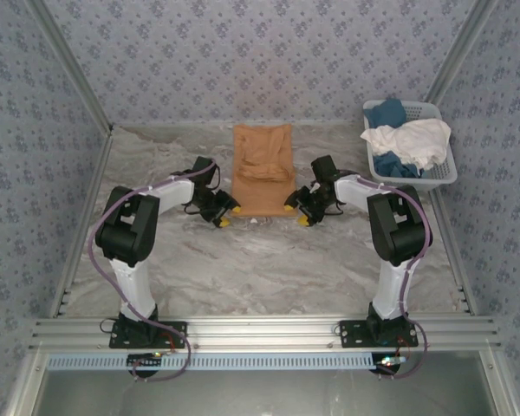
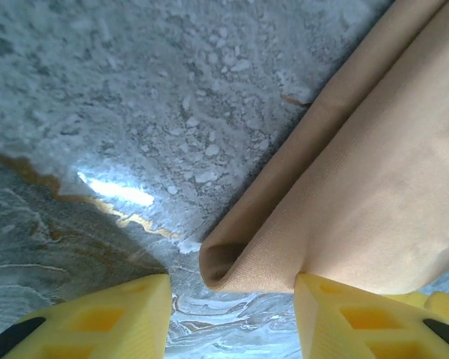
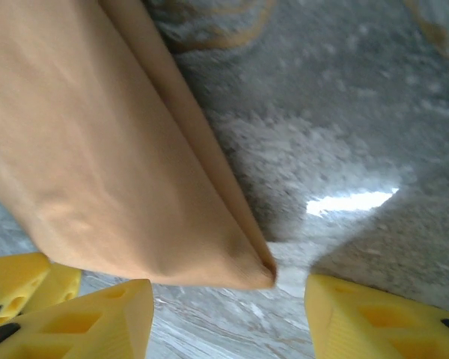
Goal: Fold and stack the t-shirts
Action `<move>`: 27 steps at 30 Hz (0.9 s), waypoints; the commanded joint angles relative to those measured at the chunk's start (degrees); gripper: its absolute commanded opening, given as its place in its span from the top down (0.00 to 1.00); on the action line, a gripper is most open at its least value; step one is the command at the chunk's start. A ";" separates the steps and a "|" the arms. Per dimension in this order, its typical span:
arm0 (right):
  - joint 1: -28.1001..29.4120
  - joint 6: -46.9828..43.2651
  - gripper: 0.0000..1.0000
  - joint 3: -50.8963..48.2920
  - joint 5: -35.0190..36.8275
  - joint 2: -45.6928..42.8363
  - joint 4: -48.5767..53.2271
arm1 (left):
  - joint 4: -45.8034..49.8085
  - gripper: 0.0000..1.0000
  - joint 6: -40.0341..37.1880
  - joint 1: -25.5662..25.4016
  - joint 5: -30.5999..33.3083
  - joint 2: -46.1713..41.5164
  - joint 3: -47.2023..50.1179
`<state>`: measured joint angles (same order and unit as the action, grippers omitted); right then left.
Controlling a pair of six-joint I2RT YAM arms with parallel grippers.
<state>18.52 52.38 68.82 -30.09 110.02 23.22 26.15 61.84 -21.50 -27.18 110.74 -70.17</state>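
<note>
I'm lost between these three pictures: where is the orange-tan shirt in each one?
Top external: the orange-tan shirt lies at the centre, on the far half of the table.
Left wrist: the shirt fills the right side, with its folded corner at bottom centre.
Right wrist: the shirt fills the left side, with its corner reaching bottom centre.
Shared landmark: the grey marbled tabletop beneath it.

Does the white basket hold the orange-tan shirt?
No, the orange-tan shirt lies on the table, and the basket holds white and blue shirts.
</note>
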 commanded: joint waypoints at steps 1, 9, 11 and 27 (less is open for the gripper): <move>-0.15 2.89 0.43 0.00 -1.67 -0.10 -2.40 | -2.22 0.53 2.27 -0.21 0.37 0.67 -0.52; -0.55 5.32 0.61 0.73 -2.52 4.19 -4.56 | -7.13 0.61 4.52 -0.48 -0.76 4.91 -2.07; -0.59 5.51 0.65 1.46 -2.18 4.81 -3.97 | -7.44 0.68 4.55 -0.48 -0.41 5.99 -3.73; -3.51 -2.27 1.00 27.74 3.46 2.60 7.48 | -4.61 1.00 3.02 4.00 1.33 1.32 -22.81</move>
<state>15.81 52.77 91.70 -28.69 113.80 26.39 21.74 65.84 -18.63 -26.50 116.22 -88.64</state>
